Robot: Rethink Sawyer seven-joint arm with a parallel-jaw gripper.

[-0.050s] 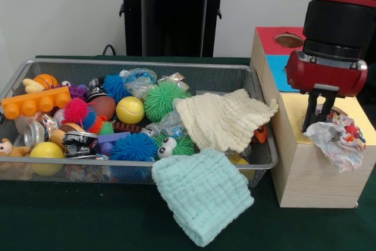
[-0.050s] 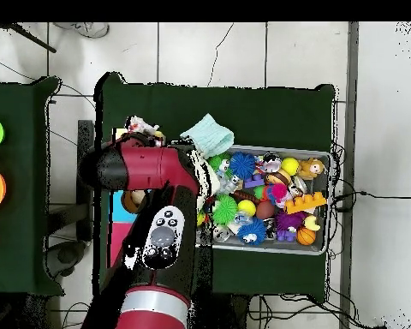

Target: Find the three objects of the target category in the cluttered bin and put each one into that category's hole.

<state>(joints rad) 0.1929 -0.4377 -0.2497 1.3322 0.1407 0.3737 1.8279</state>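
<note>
A crumpled patterned cloth [image 1: 338, 139], white with red and blue specks, hangs from the gripper [image 1: 320, 123] over the yellow section of the wooden box [image 1: 305, 168], its lower folds drooping toward the box's front edge. The dark fingers [image 1: 309, 113] are drawn close together, pinching the cloth's top (the exact contact is partly hidden by the fabric). In the overhead view the same cloth [image 2: 143, 128] shows just past the red arm [image 2: 149, 167], at the box end away from the robot's base.

Behind the yellow section the box top is blue, then red, and the red part carries a round hole [image 1: 289, 40].

Just beside the box stands the wire mesh bin [image 1: 176, 70]. A cream knitted cloth [image 1: 223, 119] lies inside at its box-side end, and a mint green cloth [image 1: 202, 195] drapes over the front rim onto the dark green surface [image 1: 76, 216]. The rest of the bin holds spiky balls, a yellow ball [image 1: 130, 110], an orange toy brick [image 1: 35, 102] and other small toys.
</note>
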